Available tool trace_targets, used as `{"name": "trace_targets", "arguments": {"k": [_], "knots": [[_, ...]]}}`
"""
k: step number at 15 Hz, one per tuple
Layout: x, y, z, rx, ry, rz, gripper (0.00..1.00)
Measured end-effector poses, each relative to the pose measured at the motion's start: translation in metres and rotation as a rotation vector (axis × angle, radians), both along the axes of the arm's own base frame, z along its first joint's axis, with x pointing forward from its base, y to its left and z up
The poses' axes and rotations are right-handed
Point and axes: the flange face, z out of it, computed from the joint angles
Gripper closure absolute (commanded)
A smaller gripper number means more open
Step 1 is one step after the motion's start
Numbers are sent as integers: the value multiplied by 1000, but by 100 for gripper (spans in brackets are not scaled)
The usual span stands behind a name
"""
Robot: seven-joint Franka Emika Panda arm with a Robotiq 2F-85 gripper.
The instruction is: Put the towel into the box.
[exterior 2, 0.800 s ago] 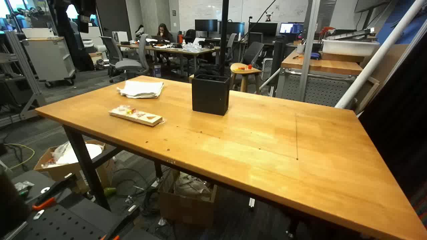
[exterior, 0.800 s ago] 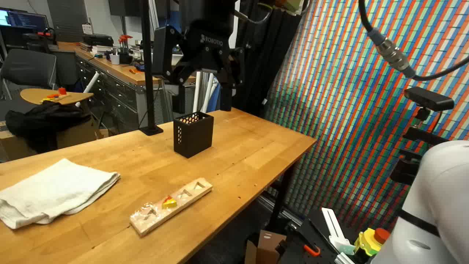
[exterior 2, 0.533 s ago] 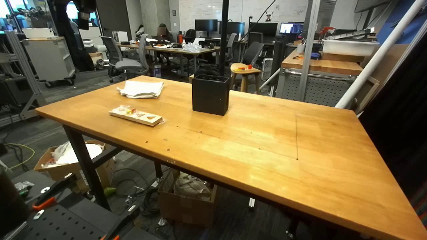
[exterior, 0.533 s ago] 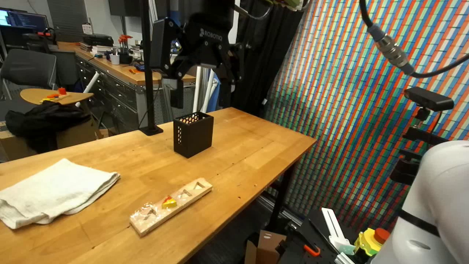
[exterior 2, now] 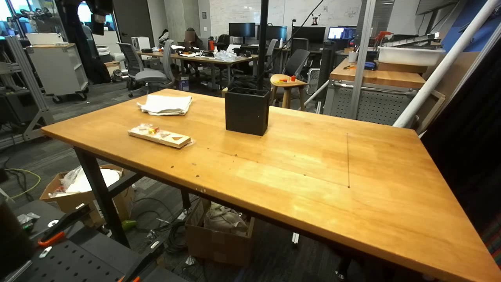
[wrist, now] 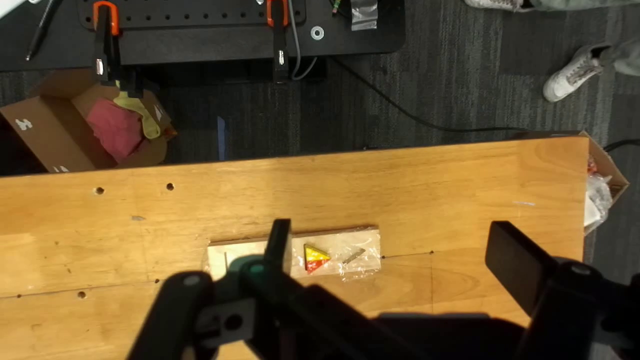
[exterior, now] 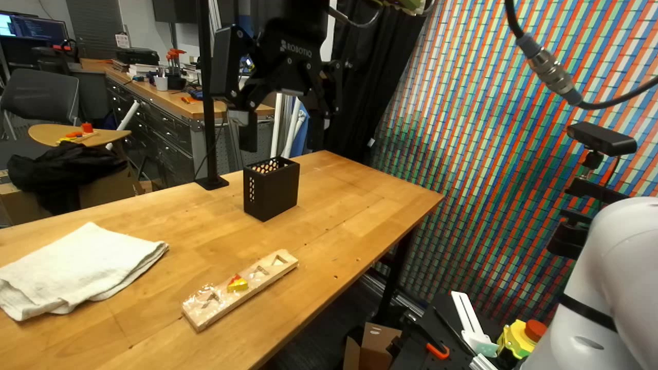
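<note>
White towel [exterior: 79,267] and black box [exterior: 272,191] sit apart on the table [exterior: 339,210]; claw [exterior: 282,137] spread wide.

In both exterior views the gripper [exterior: 281,146] is sitting slightly higher than at first; a brown shape [exterior 2: 190,37] is replacing a distant face.

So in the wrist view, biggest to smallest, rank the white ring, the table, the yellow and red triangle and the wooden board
1. Table
2. Wooden board, partly hidden by the gripper
3. Yellow and red triangle
4. White ring
</note>
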Motion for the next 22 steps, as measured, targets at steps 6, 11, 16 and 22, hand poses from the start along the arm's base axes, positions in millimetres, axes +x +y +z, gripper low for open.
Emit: {"name": "trace_targets", "arguments": {"k": [6, 11, 16, 22], "knots": [[18, 12, -5, -34, -6, 34, 0], [85, 50, -4, -146, -69, 146, 0], [163, 88, -17, -224, -154, 278, 0], [237, 131, -43, -227, -237, 469, 0]]}}
